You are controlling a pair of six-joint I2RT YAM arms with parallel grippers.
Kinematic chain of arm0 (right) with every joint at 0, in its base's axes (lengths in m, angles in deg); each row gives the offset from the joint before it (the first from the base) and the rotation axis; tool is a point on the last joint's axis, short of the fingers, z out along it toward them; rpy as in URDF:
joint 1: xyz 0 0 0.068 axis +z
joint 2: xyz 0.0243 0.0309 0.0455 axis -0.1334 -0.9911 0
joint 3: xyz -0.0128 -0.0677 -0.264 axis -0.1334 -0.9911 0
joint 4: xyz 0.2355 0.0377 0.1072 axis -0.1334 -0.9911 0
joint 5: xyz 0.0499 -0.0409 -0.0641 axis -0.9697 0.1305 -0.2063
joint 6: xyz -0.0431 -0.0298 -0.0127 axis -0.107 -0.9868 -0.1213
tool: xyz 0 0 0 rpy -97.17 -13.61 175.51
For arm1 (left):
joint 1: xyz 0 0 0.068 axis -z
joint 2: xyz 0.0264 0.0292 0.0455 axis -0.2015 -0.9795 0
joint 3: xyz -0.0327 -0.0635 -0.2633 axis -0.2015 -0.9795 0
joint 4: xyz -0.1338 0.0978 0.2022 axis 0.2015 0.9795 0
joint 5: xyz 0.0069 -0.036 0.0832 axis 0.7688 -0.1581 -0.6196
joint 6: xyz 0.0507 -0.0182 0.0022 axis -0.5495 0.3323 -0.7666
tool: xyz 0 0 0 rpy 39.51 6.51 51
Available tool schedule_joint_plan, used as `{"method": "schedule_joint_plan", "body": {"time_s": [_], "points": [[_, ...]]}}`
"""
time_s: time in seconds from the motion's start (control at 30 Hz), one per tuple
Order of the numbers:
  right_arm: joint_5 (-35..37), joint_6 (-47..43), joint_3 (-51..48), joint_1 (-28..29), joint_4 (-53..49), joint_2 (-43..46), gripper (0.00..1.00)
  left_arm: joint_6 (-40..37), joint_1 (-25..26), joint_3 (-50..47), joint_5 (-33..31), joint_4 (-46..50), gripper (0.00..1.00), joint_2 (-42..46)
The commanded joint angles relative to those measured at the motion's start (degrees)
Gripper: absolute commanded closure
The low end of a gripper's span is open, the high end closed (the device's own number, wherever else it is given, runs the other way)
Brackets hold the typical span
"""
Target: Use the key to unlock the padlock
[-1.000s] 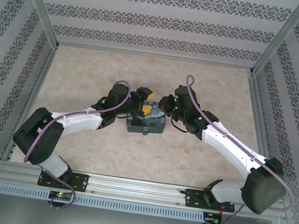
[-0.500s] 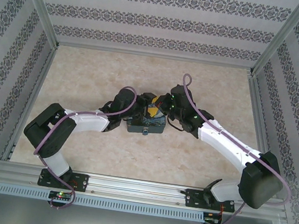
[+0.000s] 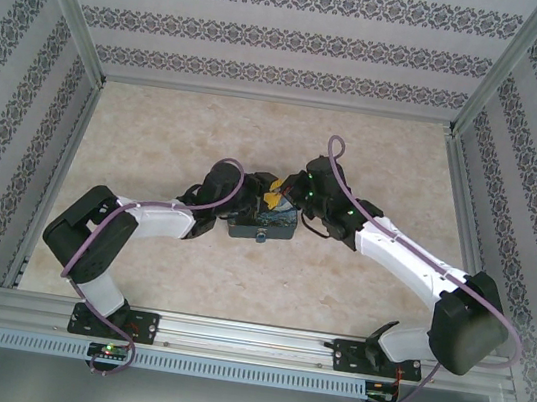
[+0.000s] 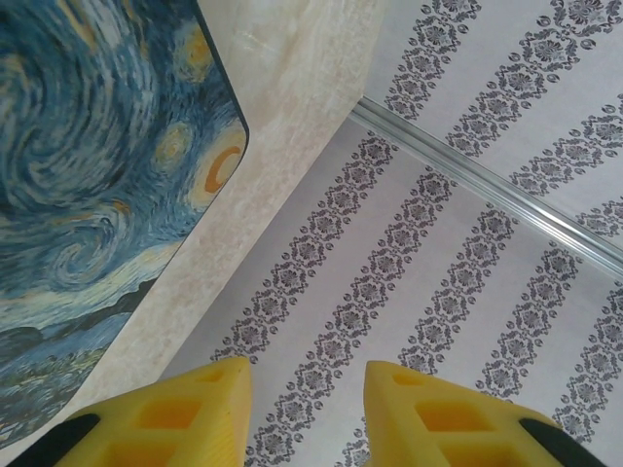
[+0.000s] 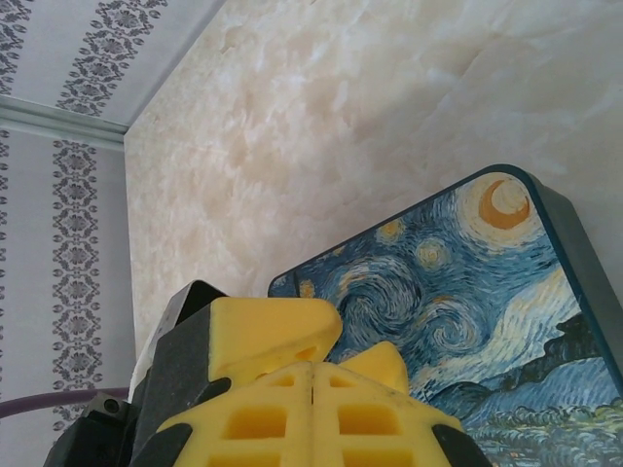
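From the top external camera, both arms reach in over the marbled table (image 3: 388,148) and meet above the far part of the painted box (image 3: 263,226), which lies near the table's middle. The left gripper (image 3: 263,185) comes in from the left and the right gripper (image 3: 281,195) from the right, their yellow tips just beside each other. A tiny pale speck at the middle of the box's near wall may be the padlock (image 3: 259,234), but it is too small to be sure. In the left wrist camera, the left gripper (image 4: 302,413) has its yellow fingers (image 4: 185,413) spread with nothing between them, the box lid (image 4: 88,195) to their left and the patterned wall (image 4: 467,243) beyond. In the right wrist camera, the right gripper (image 5: 311,399) has its jaws pressed together. Whether they pinch the key cannot be told. A yellow finger of the left gripper (image 5: 273,329) sits against them, with the box (image 5: 467,311) to the right
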Motion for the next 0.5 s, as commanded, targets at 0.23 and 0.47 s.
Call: {"method": "schedule_joint_plan", "body": {"time_s": [0.23,0.47], "points": [[1.63,0.78,-1.3,0.29,1.34,1.87,1.0,-0.2,0.49,-0.54,-1.39,-0.23,0.75,1.37],[1.59,0.77,-1.52,0.05,1.39,1.96,1.0,-0.46,0.49,-0.23,-1.19,-0.1,0.78,1.26]]}}
